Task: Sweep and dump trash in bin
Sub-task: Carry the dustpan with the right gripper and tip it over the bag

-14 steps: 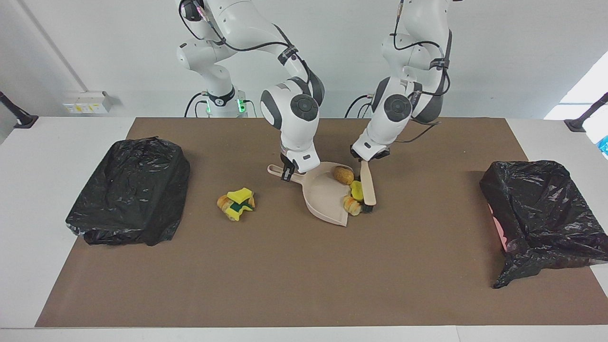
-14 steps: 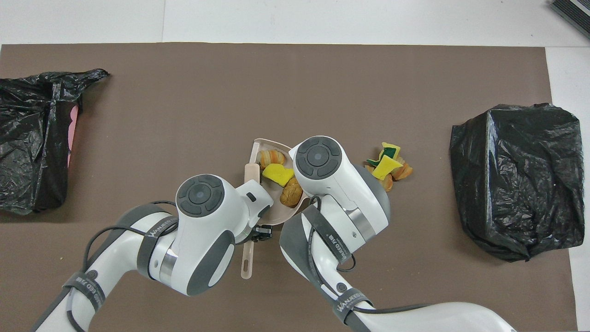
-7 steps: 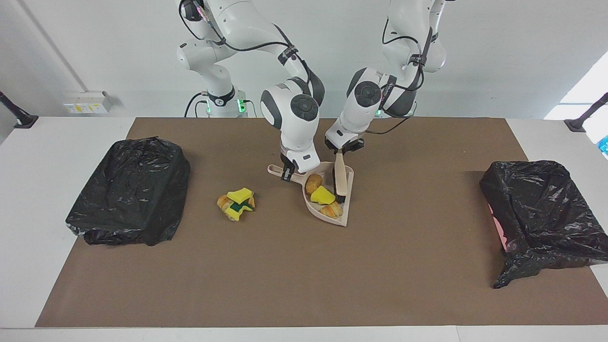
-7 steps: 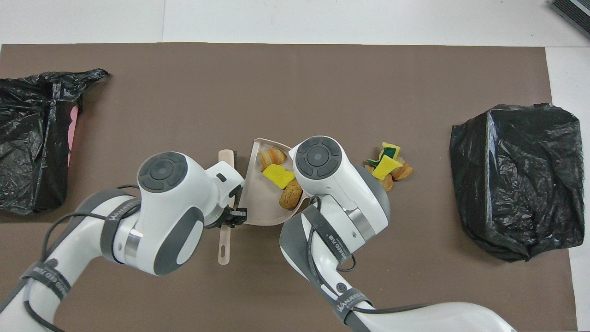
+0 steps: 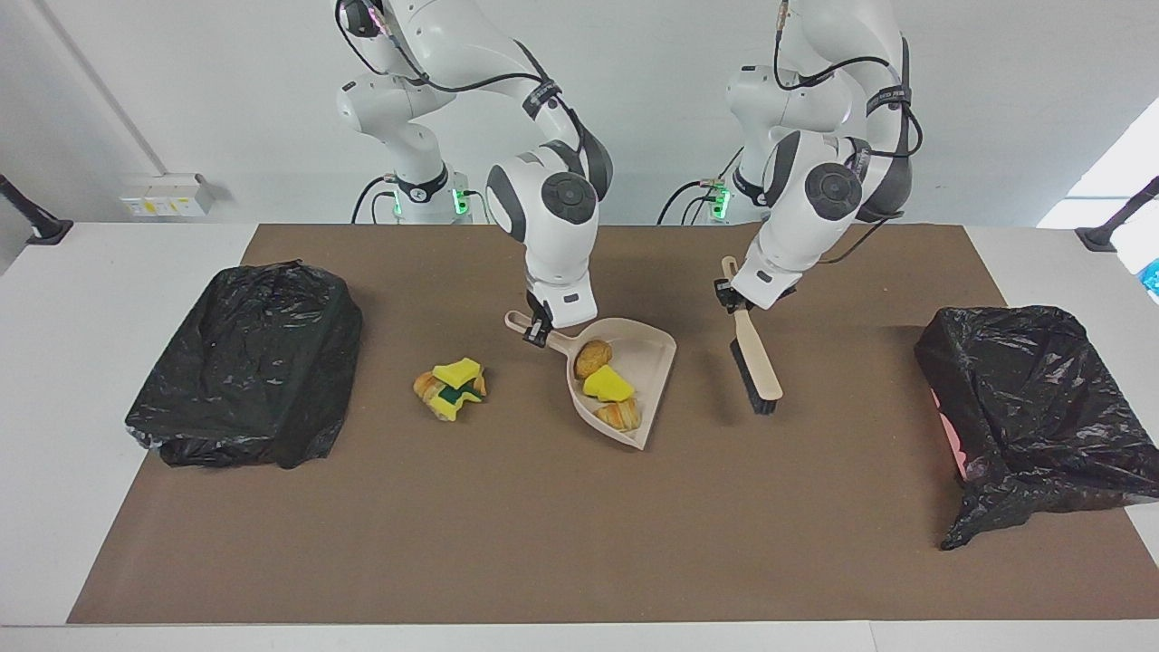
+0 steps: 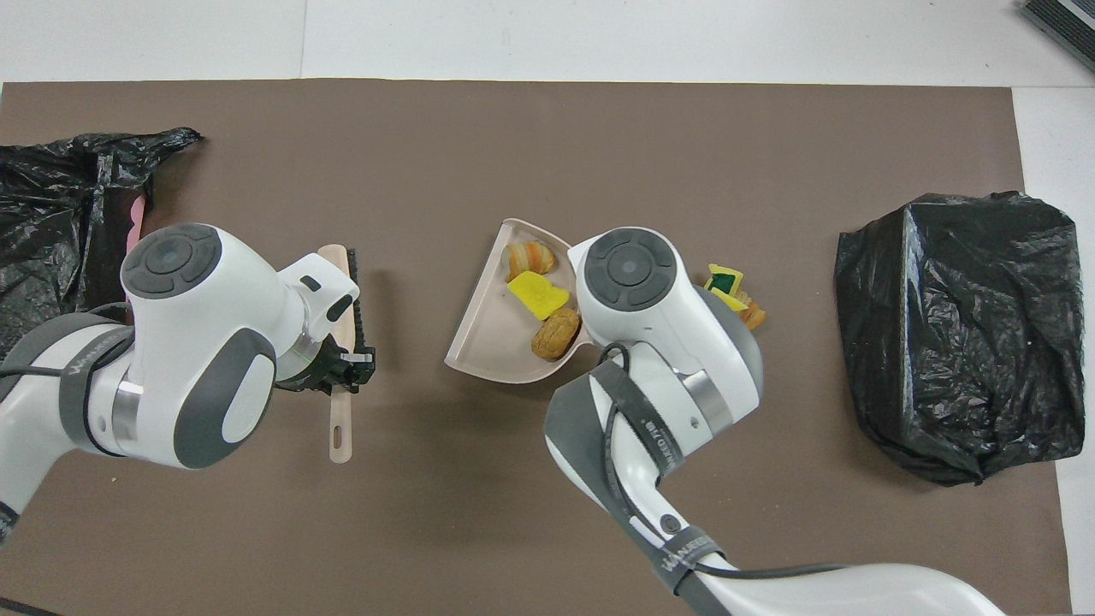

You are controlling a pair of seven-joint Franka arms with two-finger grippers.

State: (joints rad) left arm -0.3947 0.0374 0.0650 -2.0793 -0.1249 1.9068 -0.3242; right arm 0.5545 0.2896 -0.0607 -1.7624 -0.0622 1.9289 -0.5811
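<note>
A beige dustpan [image 5: 648, 349] holds three pieces of trash: a brown lump [image 5: 593, 357], a yellow sponge chunk [image 5: 608, 385] and a tan bread-like piece [image 5: 620, 415]. My right gripper [image 5: 537, 333] is shut on the dustpan's handle; in the overhead view its own wrist hides it. My left gripper [image 5: 733, 297] is shut on the handle of the beige brush [image 5: 754, 362], which hangs bristles-down over the mat beside the dustpan, toward the left arm's end. A second pile of trash [image 5: 450, 388], yellow-and-green sponge with tan lumps, lies on the mat beside the dustpan toward the right arm's end.
A black-bagged bin [image 5: 1032, 398] with pink showing at its side stands at the left arm's end of the brown mat [image 5: 561, 534]. A closed black bag [image 5: 244, 362] sits at the right arm's end.
The left arm has swung the brush out of the dustpan toward its own end of the table. The three scraps now lie inside the dustpan, which has shifted slightly.
</note>
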